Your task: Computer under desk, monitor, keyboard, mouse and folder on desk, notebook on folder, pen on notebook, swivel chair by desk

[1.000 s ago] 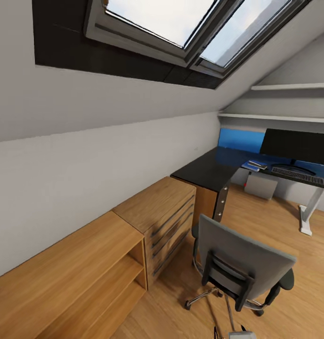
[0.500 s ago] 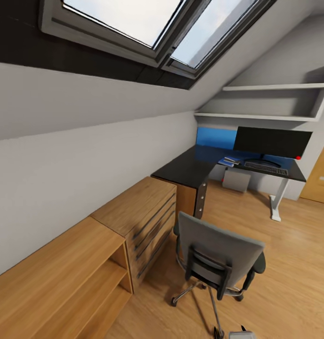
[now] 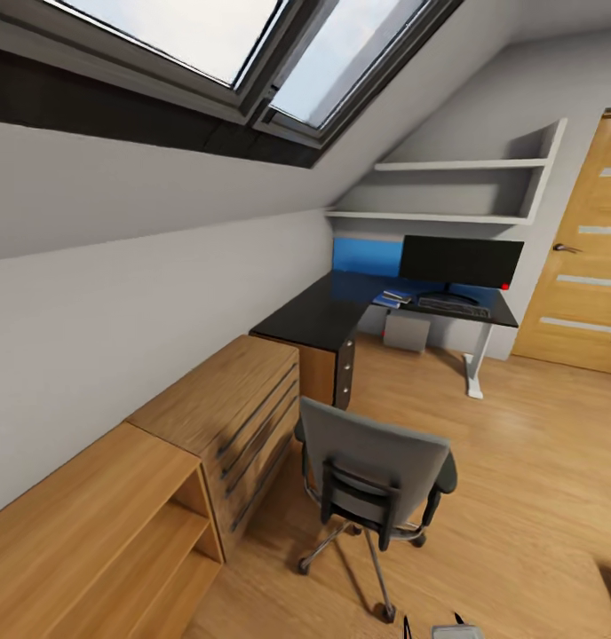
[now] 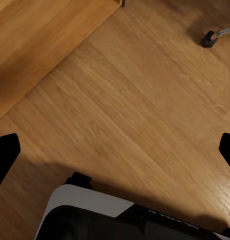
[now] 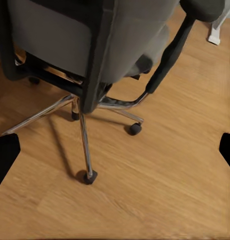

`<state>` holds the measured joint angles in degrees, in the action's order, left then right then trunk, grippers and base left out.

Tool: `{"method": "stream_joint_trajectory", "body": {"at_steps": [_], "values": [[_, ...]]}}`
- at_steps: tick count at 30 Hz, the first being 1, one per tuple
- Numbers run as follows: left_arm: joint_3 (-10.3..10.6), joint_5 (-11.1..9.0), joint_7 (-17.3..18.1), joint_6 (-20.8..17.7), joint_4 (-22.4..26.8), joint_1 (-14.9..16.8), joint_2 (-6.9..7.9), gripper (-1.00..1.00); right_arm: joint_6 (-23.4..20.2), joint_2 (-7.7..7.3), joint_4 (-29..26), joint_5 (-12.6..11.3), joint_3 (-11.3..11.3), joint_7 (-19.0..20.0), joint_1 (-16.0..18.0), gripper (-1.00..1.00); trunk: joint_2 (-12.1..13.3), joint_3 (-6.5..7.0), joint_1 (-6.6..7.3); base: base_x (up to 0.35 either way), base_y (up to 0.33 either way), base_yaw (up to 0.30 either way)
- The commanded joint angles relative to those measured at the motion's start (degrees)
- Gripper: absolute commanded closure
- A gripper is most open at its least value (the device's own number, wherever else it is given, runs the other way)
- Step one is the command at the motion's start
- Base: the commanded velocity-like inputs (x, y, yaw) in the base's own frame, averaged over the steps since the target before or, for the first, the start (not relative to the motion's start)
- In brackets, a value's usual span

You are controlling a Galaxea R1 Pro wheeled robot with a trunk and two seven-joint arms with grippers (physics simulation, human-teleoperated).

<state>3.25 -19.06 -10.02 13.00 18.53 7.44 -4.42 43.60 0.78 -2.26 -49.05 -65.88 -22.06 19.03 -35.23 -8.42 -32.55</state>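
Wood floor (image 5: 185, 165); swivel chair (image 5: 94, 45) just beyond spread-open right end effector (image 5: 115, 150).

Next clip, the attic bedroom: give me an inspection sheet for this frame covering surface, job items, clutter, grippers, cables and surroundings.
Surface: desk, glossy black L-shaped top, far across the room; much of the near wing is bare.
Job items: monitor upright on the desk; keyboard on the desk in front of it; a small flat stack, folder with something on top, beside the keyboard, too small to make out. Swivel chair stands on the floor, apart from the desk, back toward the camera.
Clutter: grey box under the desk.
Grippers: left fingers and right fingers spread wide, nothing between them.
Cables: nothing seen.
Surroundings: low wooden cabinet, wall shelves, door, skylight.
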Motion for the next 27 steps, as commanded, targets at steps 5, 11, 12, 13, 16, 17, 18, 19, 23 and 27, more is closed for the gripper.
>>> {"method": "stream_joint_trajectory", "body": {"at_steps": [5,11,12,13,16,17,18,19,23,27], "values": [[0.36,-0.28,-0.35,0.19,0.01,0.04,0.01,-1.00,-0.03,0.01,-0.02,-0.07,-0.48,-0.52,0.04,-1.00,-0.09,-0.37,-0.02,0.000,0.000,-0.215],[0.36,-0.28,-0.35,0.19,0.01,0.04,0.02,-1.00,-0.03,0.01,-0.02,-0.01,-0.48,-0.52,0.04,-1.00,-0.09,-0.71,-0.02,0.000,0.000,-0.211],[0.36,-0.28,-0.35,0.19,0.01,0.04,0.02,-1.00,-0.02,0.01,-0.02,-0.01,-0.48,-0.52,0.04,-1.00,-0.09,-0.77,-0.02,0.000,0.000,-0.211],[0.36,-0.28,-0.35,0.19,0.01,0.03,0.02,-1.00,-0.04,0.01,-0.02,0.00,-0.48,-0.52,0.04,-1.00,-0.09,-0.82,-0.02,0.000,0.000,-0.211],[0.36,-0.28,-0.35,0.19,0.01,0.03,0.02,-1.00,-0.01,0.01,-0.02,-0.04,-0.48,-0.52,0.04,-1.00,-0.09,-0.99,-0.02,0.000,0.000,-0.211],[0.36,-0.28,-0.35,0.19,0.01,0.03,0.02,-1.00,-0.01,0.01,-0.02,-0.02,-0.48,-0.52,0.04,-1.00,-0.09,-1.05,-0.02,0.000,0.000,-0.211],[0.36,-0.28,-0.35,0.19,0.01,0.03,0.02,-1.00,-0.01,0.01,-0.02,-0.03,-0.48,-0.52,0.04,-1.00,-0.09,-1.11,-0.02,0.000,0.000,-0.211],[0.36,-0.28,-0.35,0.19,0.01,0.03,0.02,-1.00,-0.02,0.01,-0.02,-0.02,-0.48,-0.52,0.04,-1.00,-0.09,-1.16,-0.02,0.000,0.000,-0.211],[0.36,-0.28,-0.33,0.19,0.01,0.03,0.02,-1.00,-0.01,0.01,-0.02,-0.04,-0.48,-0.52,0.04,-1.00,-0.09,-1.37,-0.02,0.000,0.000,-0.211],[0.36,-0.28,-0.32,0.19,0.01,0.03,0.02,-1.00,0.00,0.01,-0.02,-0.05,-0.48,-0.52,0.04,-1.00,-0.09,-1.54,-0.02,0.000,0.000,-0.219]]}}
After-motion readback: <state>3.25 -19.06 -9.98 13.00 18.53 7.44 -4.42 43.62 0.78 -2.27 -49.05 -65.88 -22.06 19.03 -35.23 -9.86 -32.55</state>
